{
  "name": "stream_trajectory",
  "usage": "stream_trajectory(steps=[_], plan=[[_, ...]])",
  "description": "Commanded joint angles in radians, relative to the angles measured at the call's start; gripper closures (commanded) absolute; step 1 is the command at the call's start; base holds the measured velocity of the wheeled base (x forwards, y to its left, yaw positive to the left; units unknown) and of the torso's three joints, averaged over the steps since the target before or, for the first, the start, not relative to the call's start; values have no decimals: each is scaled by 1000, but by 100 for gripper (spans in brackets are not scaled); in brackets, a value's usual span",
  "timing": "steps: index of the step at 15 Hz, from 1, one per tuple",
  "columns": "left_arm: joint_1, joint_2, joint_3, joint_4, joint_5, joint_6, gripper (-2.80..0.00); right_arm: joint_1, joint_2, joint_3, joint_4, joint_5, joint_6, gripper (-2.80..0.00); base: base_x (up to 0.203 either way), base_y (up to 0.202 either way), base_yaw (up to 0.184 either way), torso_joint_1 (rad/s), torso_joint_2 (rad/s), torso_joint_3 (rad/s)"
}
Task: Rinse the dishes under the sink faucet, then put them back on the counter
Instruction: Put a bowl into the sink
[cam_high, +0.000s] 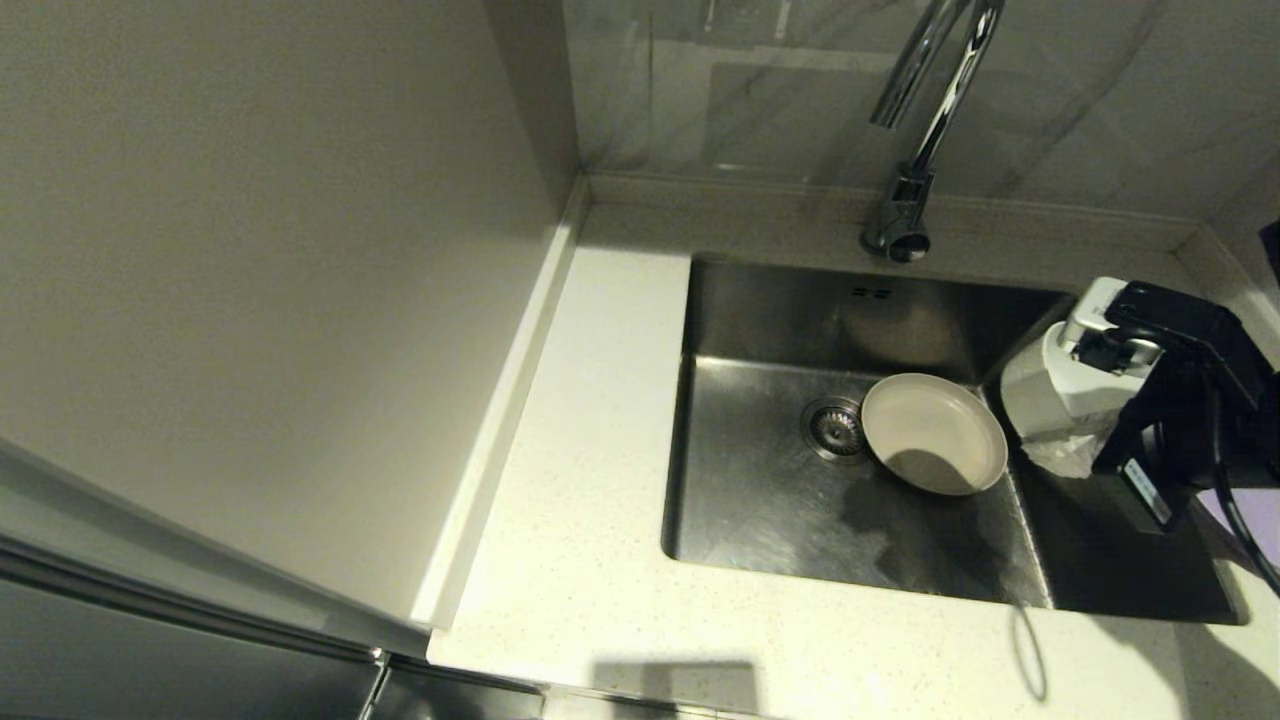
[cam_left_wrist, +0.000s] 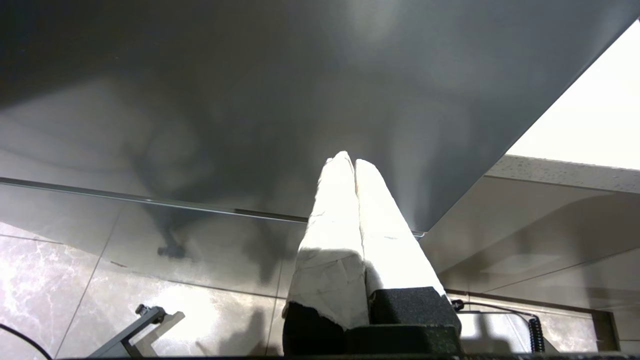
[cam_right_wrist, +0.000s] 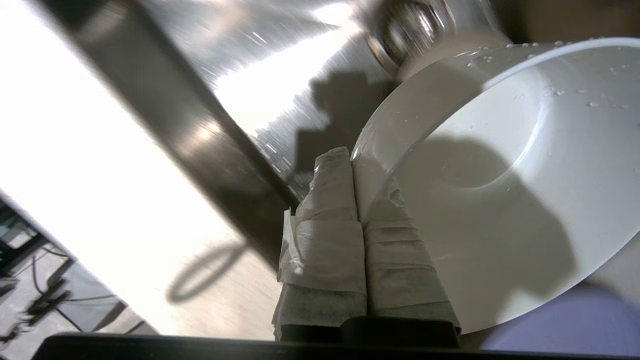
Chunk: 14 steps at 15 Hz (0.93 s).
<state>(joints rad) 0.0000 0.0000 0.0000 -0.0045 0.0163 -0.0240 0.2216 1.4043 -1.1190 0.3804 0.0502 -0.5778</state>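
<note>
A beige plate (cam_high: 935, 432) lies flat in the sink (cam_high: 760, 480), just right of the drain strainer (cam_high: 835, 428). The faucet (cam_high: 920, 150) stands behind the basin, its spout high above it. Over the sink's right side, my right gripper (cam_right_wrist: 352, 157) is shut on the rim of the white bowl (cam_right_wrist: 500, 165). The bowl (cam_high: 1040, 385) is tipped on its side and dotted with water drops. A lavender plate (cam_right_wrist: 565, 325) shows under the bowl, on the counter at the right (cam_high: 1250, 520). My left gripper (cam_left_wrist: 350, 162) is shut on nothing, low beside a dark cabinet front.
The speckled counter (cam_high: 590, 450) runs along the sink's left and front. A tall pale wall panel (cam_high: 250, 250) stands at the left, and grey marbled tiles (cam_high: 780, 90) rise behind the faucet. The right arm's black cable (cam_high: 1240, 530) hangs by the sink's right edge.
</note>
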Motion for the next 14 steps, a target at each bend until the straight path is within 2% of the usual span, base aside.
stream_trajectory(steps=[1, 3, 5, 9, 12, 14], plan=[[0, -2, 0, 0, 1, -1, 0, 134, 9, -16, 1, -3, 20, 0, 0, 0, 0, 0, 0, 0], [0, -2, 0, 0, 1, -1, 0, 249, 34, -27, -1, -18, 66, 0, 0, 0, 0, 0, 0, 0], [0, -2, 0, 0, 1, -1, 0, 324, 70, -34, 29, -26, 82, 0, 0, 0, 0, 0, 0, 0], [0, -2, 0, 0, 1, -1, 0, 351, 105, -47, 98, -61, 84, 0, 0, 0, 0, 0, 0, 0], [0, -2, 0, 0, 1, -1, 0, 351, 136, -63, 87, -101, 84, 0, 0, 0, 0, 0, 0, 0], [0, -2, 0, 0, 1, -1, 0, 354, 194, -68, 31, -120, 84, 0, 0, 0, 0, 0, 0, 0]])
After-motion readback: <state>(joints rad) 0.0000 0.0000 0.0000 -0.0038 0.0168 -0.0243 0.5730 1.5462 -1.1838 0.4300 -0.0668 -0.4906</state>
